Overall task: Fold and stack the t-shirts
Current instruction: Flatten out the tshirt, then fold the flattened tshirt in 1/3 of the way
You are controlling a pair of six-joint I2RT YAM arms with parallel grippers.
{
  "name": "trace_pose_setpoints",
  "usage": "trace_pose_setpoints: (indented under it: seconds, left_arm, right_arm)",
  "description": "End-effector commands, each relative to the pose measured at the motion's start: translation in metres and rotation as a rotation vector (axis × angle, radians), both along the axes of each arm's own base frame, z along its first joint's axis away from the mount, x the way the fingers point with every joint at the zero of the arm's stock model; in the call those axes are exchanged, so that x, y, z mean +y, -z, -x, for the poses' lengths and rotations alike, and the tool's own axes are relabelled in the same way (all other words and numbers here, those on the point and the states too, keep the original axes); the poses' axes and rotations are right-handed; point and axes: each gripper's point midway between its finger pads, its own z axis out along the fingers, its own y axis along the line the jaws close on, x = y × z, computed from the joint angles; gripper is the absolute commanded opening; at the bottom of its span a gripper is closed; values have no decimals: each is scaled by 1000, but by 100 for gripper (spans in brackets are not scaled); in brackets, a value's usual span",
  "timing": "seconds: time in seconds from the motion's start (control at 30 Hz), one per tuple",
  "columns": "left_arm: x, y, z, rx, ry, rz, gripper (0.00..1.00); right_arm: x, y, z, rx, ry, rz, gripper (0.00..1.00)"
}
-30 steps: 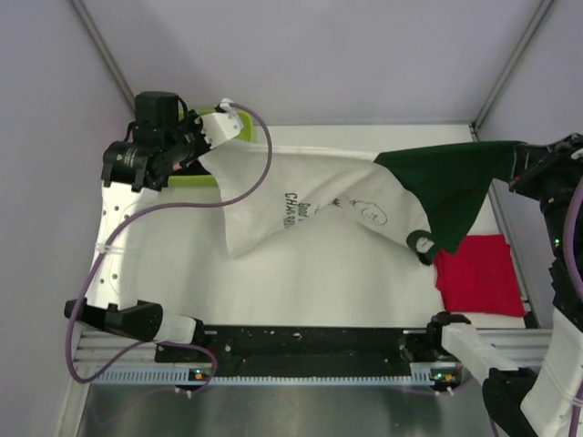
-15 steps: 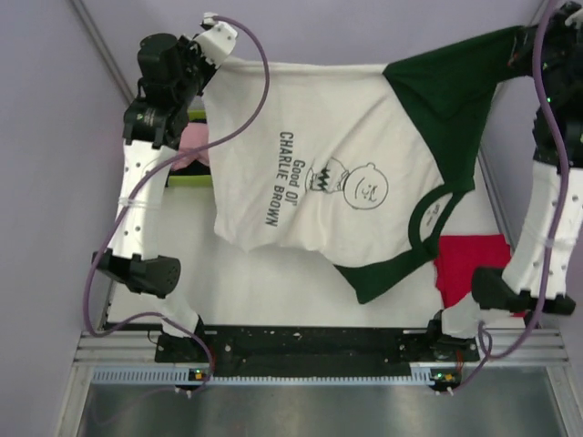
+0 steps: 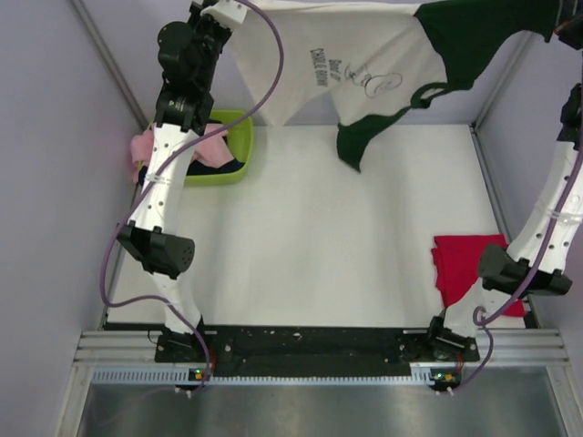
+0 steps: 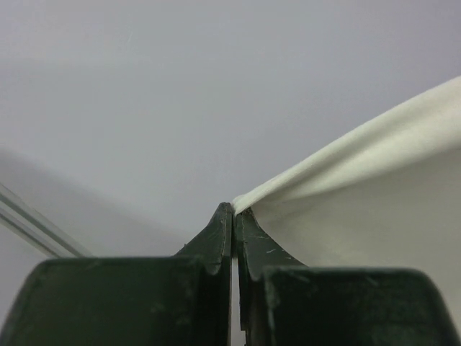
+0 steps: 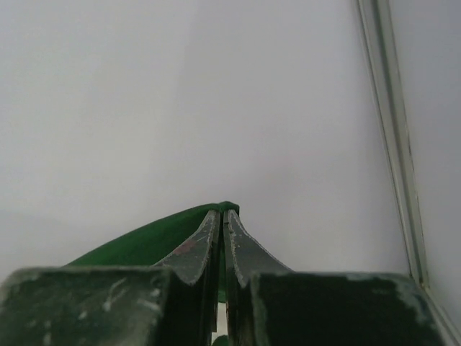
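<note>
The white t-shirt [image 3: 364, 55] with dark green sleeves and a cartoon print hangs stretched in the air at the far end, high above the table. My left gripper [image 3: 224, 9] is shut on its white corner at the top left. In the left wrist view the white cloth [image 4: 374, 187] runs off to the right from the left gripper [image 4: 233, 209]. My right gripper [image 3: 565, 23] is shut on the green sleeve at the top right. The right wrist view shows the green cloth [image 5: 137, 245] pinched in the right gripper [image 5: 222, 210]. The red t-shirt [image 3: 466, 271] lies folded at the table's right edge.
A lime-green basket [image 3: 242, 137] with pink cloth [image 3: 146, 146] in it stands at the back left of the white table [image 3: 310, 255]. Both arms reach up tall along the left and right sides. Grey walls close in the back and both sides.
Both arms have risen and swung toward the back, lifting the white t-shirt higher. It now hangs spread between them in the air. The red t-shirt has not moved.
</note>
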Motion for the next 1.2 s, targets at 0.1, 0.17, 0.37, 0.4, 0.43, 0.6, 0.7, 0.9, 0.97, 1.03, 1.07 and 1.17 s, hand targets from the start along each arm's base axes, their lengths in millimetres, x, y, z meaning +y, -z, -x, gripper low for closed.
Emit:
trace_pose_setpoints:
  seconds: [0.1,0.17,0.37,0.4,0.43,0.6,0.7,0.9,0.97,1.03,1.07,1.17]
  left_arm:
    - [4,-9,27,9,27,-68,0]
    - [-4,36,27,158,72,-130,0]
    - [-19,189,74,623,257,-306,0]
    - [-18,210,85,689,272,-323,0]
    - [-16,232,95,752,281,-337,0]
    - [-10,326,164,1076,400,-418,0]
    - [1,380,208,1278,431,-444,0]
    - [9,449,283,1578,498,-397,0]
    - [9,457,304,1639,530,-379,0]
    - [10,460,321,1687,561,-378,0]
    - [11,459,326,1689,570,-384,0]
    - [5,455,299,1585,531,-357,0]
  right_arm:
    - [6,-33,82,-84,43,102,0]
    - [12,4,88,23,18,90,0]
    - [33,136,128,283,-2,-46,0]
    - [36,160,134,330,-6,-74,0]
    - [43,175,147,353,-10,-85,0]
    - [68,277,179,583,-67,-239,0]
    - [90,325,191,666,-132,-401,0]
    - [103,387,205,775,-130,-532,0]
    - [101,395,205,799,-124,-528,0]
    - [95,395,203,805,-105,-485,0]
    - [90,393,199,801,-91,-453,0]
    - [76,390,171,764,-108,-350,0]
